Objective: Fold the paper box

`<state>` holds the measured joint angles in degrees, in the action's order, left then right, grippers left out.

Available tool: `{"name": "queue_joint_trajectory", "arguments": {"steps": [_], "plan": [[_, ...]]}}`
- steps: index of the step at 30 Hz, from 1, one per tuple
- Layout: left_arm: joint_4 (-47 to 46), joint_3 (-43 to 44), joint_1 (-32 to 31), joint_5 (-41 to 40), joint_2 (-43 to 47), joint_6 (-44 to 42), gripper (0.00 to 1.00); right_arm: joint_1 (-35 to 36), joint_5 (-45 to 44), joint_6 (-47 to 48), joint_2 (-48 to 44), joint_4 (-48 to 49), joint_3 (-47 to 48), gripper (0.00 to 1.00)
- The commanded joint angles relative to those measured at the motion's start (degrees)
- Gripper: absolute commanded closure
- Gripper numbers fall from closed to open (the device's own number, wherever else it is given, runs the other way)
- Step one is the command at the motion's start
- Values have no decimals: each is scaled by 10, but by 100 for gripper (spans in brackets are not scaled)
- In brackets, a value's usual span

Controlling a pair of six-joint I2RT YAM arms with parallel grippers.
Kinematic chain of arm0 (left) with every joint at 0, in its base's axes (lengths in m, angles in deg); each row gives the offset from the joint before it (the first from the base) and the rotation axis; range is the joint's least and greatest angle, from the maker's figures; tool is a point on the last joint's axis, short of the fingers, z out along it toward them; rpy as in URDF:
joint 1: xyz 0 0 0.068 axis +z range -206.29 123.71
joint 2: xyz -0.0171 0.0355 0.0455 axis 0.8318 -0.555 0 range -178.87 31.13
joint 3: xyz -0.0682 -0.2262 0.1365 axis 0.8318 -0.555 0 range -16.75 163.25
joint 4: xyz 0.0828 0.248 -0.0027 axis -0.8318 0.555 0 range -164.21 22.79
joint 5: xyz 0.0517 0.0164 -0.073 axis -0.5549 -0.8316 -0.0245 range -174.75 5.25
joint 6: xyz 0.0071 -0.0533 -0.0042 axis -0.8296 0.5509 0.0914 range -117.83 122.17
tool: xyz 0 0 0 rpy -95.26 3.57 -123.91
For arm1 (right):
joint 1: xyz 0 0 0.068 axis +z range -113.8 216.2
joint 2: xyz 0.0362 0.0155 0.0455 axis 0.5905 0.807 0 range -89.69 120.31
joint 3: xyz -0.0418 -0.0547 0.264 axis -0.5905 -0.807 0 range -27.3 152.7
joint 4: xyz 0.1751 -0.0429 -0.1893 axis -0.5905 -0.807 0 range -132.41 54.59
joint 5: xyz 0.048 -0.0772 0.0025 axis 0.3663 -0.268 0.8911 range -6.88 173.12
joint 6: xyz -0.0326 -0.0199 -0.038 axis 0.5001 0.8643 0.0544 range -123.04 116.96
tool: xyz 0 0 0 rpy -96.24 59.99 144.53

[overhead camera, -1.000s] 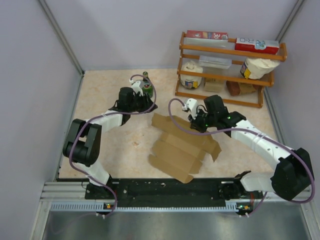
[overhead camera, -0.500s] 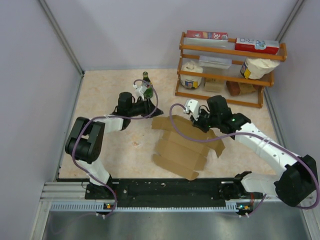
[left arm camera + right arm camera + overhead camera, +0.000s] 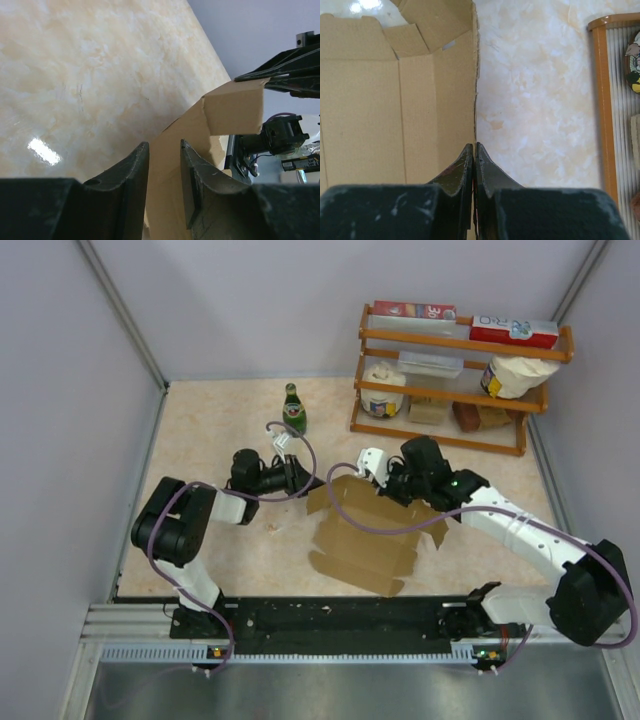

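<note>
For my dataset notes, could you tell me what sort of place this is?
Likely a lab cell staged as a pantry: plain walls enclose the table, with a wooden rack and a green bottle.

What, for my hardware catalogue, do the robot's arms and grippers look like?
Both the left arm and right arm have chunky black joints linked by white segments, each with a looping purple cable. Small green lights glow on the right arm. The left gripper and right gripper have dark, curved, tapering fingers; the right's housing looks scuffed whitish.
</note>
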<state>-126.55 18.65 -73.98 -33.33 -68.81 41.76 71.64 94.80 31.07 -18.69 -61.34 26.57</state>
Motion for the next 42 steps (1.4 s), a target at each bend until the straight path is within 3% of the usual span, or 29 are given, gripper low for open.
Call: {"name": "queue_joint_trajectory", "arguments": {"steps": [1,5,14,25,30,37,42], "plan": [[-101,-16,-4,18,-8,14,64,22,-30,32,-12,59,-26,100],[-111,-19,-9,22,-17,14,64,38,-54,79,-30,91,-60,100],[-92,-38,-23,16,-14,-15,66,50,-115,91,-55,176,-104,100],[-144,-61,-23,30,0,23,65,53,-115,96,-68,202,-130,100],[-140,-48,-23,37,32,42,57,53,-110,91,-68,200,-132,100],[-132,-1,-19,39,41,72,33,54,-105,88,-73,195,-134,100],[-119,14,9,11,33,85,30,54,-105,88,-72,184,-127,100]]}}
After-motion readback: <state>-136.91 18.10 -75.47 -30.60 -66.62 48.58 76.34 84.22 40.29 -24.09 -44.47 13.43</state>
